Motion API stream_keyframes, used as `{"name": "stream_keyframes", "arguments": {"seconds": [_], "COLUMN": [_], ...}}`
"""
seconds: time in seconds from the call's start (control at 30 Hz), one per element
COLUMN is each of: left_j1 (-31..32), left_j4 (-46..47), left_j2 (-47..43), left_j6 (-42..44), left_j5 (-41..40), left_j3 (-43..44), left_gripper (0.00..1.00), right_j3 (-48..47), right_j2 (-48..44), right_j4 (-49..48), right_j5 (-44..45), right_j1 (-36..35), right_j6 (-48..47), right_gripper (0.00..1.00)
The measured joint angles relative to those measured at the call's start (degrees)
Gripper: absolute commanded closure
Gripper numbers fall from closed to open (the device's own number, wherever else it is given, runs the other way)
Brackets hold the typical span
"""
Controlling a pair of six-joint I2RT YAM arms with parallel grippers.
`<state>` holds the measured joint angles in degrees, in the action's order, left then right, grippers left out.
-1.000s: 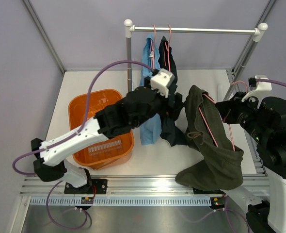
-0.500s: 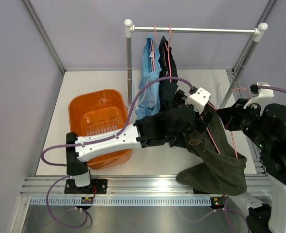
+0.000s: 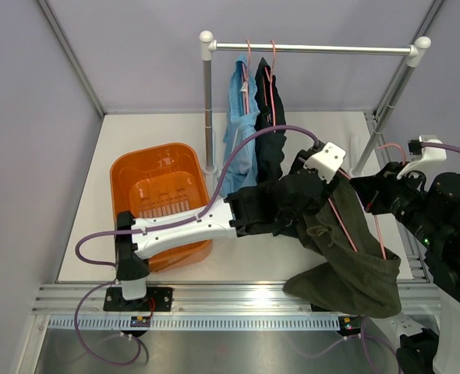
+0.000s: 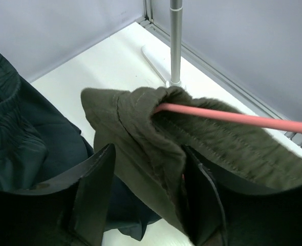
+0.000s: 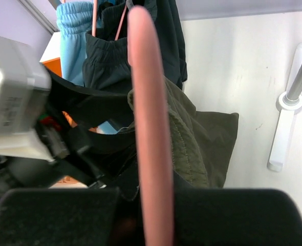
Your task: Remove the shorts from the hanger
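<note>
**One pair in play, two waiting on the rail**

A second ago my left pincer [image 4: 148,154] stood wide open beside the navy shorts [image 3: 270,132]. It has since swung right and is closing astride the waistband of the olive shorts [image 3: 347,257]. I cannot tell yet whether it bites the cloth. If it does, I judge the pull-off can begin.

My right pincer [image 5: 151,205] is clamped tight on the pink hanger [image 4: 233,117], holding it out over the right of the tabletop [image 3: 160,128].

The left wrist view shows the hanger's arm running inside the waistband fold; from above, the wrist hides that. The top view shows the olive legs sagging to the near right edge, with the blue shorts [image 3: 242,101] and the navy pair hung at the far rail [image 3: 316,48].
</note>
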<state>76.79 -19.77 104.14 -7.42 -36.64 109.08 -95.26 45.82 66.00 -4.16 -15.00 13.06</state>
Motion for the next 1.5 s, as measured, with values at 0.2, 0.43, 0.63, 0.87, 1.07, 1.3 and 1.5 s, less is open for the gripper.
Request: {"name": "stream_keyframes", "arguments": {"seconds": [0.2,0.43,0.63,0.87,1.07,1.3,1.5], "left_j1": [0.0,0.3,-1.3,-6.2,-8.7,-10.2,-9.8], "left_j4": [-0.1,0.9,1.4,1.9,1.9,1.4,4.0], "left_j2": [0.6,0.6,0.6,0.6,0.7,1.3,-0.4], "left_j6": [0.4,3.6,5.0,5.0,4.9,4.1,4.1], "left_j5": [-0.4,-4.0,-6.3,-6.3,-5.2,-2.0,2.8], "left_j3": [0.0,0.1,1.3,3.4,3.5,3.4,-2.0], "left_gripper": [0.76,0.94,0.98,0.97,0.96,1.00,1.00], "right_j3": [-0.9,-1.2,-1.4,-2.2,-2.6,-4.0,-3.6], "right_j2": [-0.8,-0.9,-1.7,-2.1,-2.8,-4.2,-4.6], "right_j4": [0.3,0.3,-0.4,-2.0,-3.2,-4.5,-5.2], "right_j5": [0.0,-0.1,-2.0,-4.1,-5.8,-6.0,-4.4], "right_j1": [0.0,0.0,0.0,0.0,0.0,0.0,0.0], "right_j6": [0.0,-0.3,-0.9,-1.9,-2.1,-2.1,-1.4], "right_gripper": [1.00,1.00,1.00,1.00,1.00,1.00,1.00]}}
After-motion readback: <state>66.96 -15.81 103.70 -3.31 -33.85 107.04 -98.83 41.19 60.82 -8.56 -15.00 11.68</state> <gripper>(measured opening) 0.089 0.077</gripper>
